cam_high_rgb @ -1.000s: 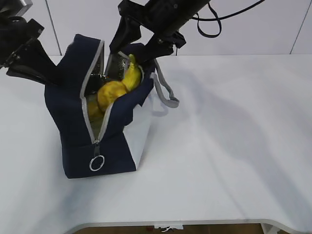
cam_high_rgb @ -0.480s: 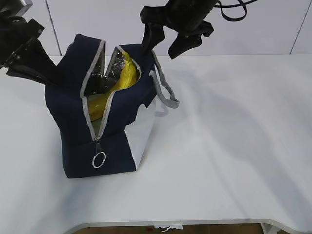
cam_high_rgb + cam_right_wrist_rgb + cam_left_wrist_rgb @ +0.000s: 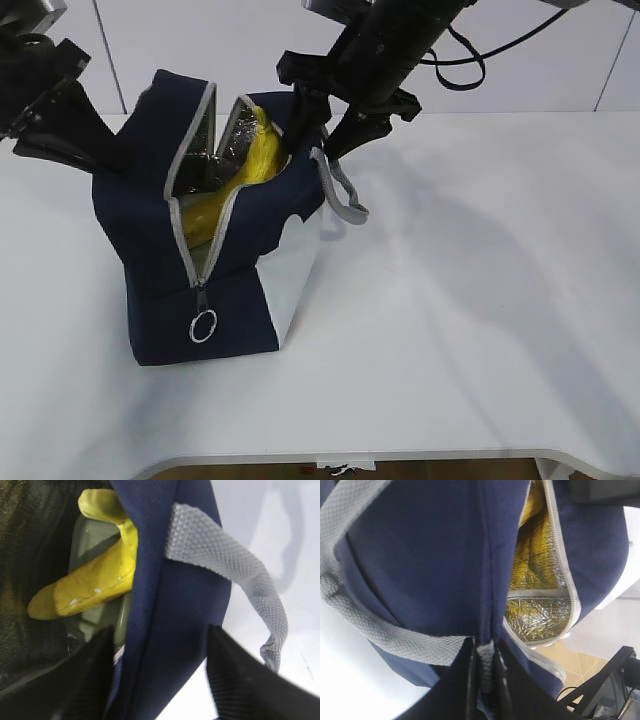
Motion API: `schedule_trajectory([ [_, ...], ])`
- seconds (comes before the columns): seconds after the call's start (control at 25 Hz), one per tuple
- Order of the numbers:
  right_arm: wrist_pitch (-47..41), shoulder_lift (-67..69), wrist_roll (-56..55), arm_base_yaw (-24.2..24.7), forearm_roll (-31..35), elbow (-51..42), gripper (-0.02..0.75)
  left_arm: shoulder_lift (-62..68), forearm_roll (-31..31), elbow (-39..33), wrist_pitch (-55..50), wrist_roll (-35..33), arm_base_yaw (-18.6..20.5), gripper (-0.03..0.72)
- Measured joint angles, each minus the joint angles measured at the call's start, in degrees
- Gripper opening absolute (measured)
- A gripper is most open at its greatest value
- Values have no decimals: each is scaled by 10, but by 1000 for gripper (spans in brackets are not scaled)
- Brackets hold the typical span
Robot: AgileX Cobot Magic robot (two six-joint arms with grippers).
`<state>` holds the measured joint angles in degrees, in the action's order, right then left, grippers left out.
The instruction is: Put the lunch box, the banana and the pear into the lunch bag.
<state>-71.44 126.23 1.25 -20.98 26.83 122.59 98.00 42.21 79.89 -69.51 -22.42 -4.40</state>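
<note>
Navy lunch bag (image 3: 225, 250): banana (image 3: 90, 582), lunch box (image 3: 92, 537) inside | left hand (image 3: 485, 672) clamped on bag | right hand (image 3: 318, 125) apart

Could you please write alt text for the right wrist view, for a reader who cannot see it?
A curved yellow banana lies on the pale sage-green lid of a lunch box inside a navy-blue fabric lunch bag. The right gripper straddles the bag's wall with open jaws, one finger on each side. A grey rope handle hangs outside over the white table.
</note>
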Motion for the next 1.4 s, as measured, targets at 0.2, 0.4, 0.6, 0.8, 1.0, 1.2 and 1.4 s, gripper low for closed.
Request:
schedule_trajectory([
  [0.2, 0, 0, 0, 0, -1, 0, 137, 0, 2, 0, 0, 0, 0, 17],
  [0.4, -2, -26, -1, 0, -68, -3, 4, 0, 80, 0, 0, -38, -12, 17],
  [0.6, -11, -81, -12, 0, -128, -4, 3, 1, 135, 0, 4, -71, -55, 17],
  [0.8, -20, -116, -26, 0, -169, -4, 2, 8, 136, 0, 20, -75, -80, 29],
  [1.0, -23, -117, -39, 0, -203, -6, 2, 13, 152, 0, 43, -101, -83, 18],
  [1.2, -21, -114, -40, 0, -198, -6, 4, 15, 175, 0, 81, -119, -100, 18],
  [1.4, -17, -93, -40, 0, -182, -6, 92, 32, 189, 0, 130, -122, -137, 18],
])
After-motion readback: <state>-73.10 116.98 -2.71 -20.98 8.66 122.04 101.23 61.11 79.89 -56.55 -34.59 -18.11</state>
